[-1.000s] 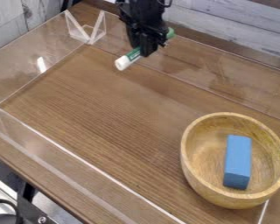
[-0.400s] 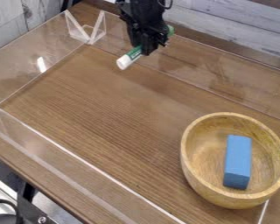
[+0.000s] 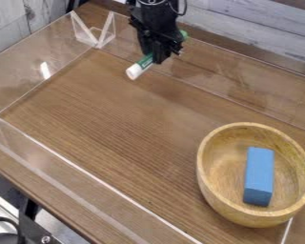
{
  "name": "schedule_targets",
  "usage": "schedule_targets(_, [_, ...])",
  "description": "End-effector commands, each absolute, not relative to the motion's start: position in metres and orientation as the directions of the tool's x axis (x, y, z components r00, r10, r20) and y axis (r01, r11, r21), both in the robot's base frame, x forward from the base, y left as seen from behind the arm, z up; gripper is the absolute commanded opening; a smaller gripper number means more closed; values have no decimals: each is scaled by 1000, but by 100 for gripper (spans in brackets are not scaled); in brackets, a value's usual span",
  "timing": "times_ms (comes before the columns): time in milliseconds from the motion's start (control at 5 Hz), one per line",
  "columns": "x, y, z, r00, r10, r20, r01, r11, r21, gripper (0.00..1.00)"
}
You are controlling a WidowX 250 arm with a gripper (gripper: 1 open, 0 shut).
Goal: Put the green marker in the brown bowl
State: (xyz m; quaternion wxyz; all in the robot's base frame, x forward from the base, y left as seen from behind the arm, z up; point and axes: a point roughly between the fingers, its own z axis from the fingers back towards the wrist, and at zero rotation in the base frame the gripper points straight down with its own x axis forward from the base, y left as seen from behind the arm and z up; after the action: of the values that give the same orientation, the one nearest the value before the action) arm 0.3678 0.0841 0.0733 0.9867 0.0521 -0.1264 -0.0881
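one marker (image 3: pixel 141 66), one bowl (image 3: pixel 216 176), one block (image 3: pixel 258 175)

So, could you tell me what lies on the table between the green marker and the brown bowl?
Nothing: the camera view shows only bare wooden tabletop between the green marker, held in the gripper, and the brown bowl.

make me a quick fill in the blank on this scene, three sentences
1. The claw is shut on the green ____.
2. The brown bowl holds a blue ____.
3. The green marker lies toward the ____ edge of the table, away from the bowl.

Missing words: marker; block; far
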Motion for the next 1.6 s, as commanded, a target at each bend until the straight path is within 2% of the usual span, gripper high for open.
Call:
schedule_targets(0, [373,86,102,925,-203,323,155,973,169,0])
schedule_targets(800, [372,33,120,897,-247,365,200,966,163,0])
schedule_targets(1400, [373,-4,127,873,-287,393,244,957,156,0])
